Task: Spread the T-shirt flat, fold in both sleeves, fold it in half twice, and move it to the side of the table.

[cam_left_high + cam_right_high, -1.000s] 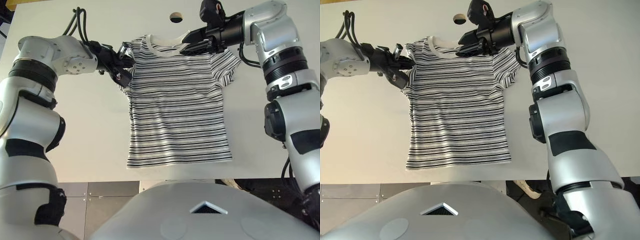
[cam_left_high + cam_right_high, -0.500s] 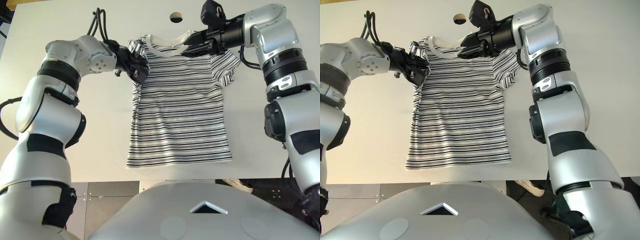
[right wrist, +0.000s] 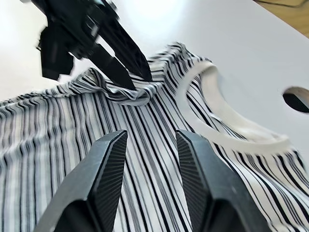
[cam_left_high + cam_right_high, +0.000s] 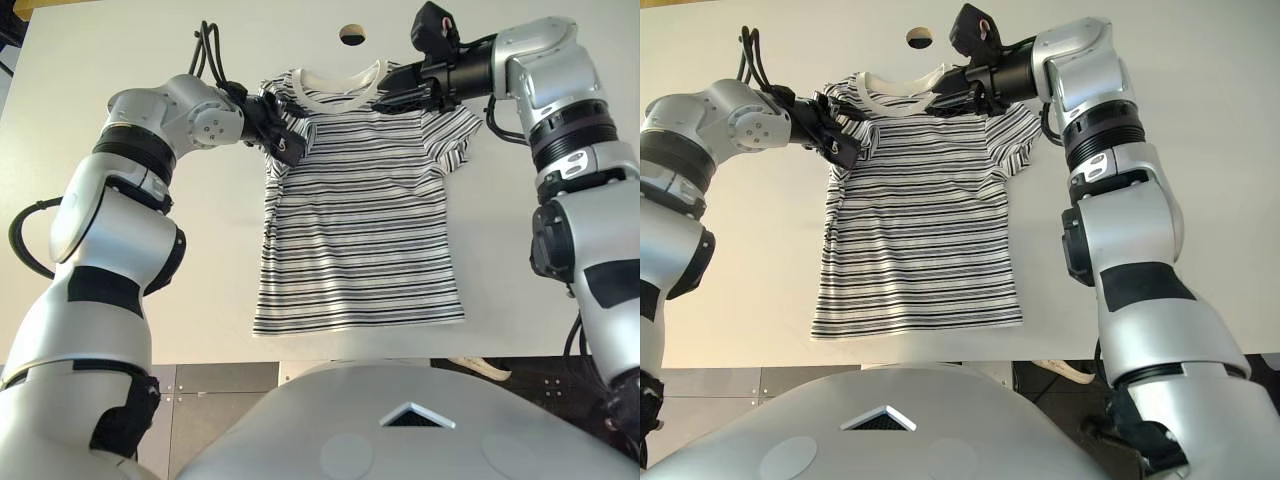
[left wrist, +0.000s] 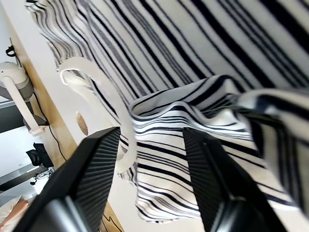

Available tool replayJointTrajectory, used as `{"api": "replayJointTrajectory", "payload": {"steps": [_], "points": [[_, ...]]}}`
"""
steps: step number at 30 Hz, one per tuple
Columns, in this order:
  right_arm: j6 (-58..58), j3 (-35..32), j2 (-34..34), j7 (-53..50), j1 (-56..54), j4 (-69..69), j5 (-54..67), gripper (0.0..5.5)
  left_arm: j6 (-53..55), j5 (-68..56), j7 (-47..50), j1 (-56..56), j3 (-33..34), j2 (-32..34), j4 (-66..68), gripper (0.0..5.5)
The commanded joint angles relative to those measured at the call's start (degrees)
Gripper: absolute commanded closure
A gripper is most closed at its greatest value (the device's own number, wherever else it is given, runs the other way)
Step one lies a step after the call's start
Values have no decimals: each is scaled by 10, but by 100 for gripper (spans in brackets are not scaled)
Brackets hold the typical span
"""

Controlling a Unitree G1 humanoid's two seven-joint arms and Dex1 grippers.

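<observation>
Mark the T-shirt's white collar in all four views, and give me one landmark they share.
Left eye view: collar at top centre.
Right eye view: collar at the top, left of centre.
Left wrist view: collar arcs beside the folded-in sleeve.
Right wrist view: collar loops toward the hole.
Shared landmark: the round hole just beyond the collar.

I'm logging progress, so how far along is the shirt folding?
Done: shirt lies spread flat on the table. In hand: left sleeve turned inward onto the shirt, left hand at it; right hand open over the shirt. Remaining: right sleeve, two half folds, moving aside.
</observation>
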Motion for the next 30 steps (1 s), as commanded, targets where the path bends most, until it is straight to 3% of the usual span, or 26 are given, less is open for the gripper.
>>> {"api": "replayJointTrajectory", "payload": {"steps": [1,4,9,13,18,23,30], "points": [[-19,-12,-19,-29,-22,41,-13,363,-3,-23,15,-14,24,15,-9,236],[-37,-10,-29,-47,-22,62,-24,363,-4,-23,45,-24,35,26,-18,199],[-139,21,-58,-130,-10,69,-87,363,-9,-12,137,-57,60,71,-43,195],[-314,120,-110,-256,2,76,-225,363,-15,10,177,-59,55,105,-53,195],[-440,213,-162,-439,14,101,-362,363,-24,25,197,-45,47,123,-52,195],[-488,276,-191,-561,24,125,-450,363,-24,31,207,-41,44,129,-48,195],[-511,307,-202,-619,61,140,-493,363,-22,37,215,-45,39,127,-38,195]]}}
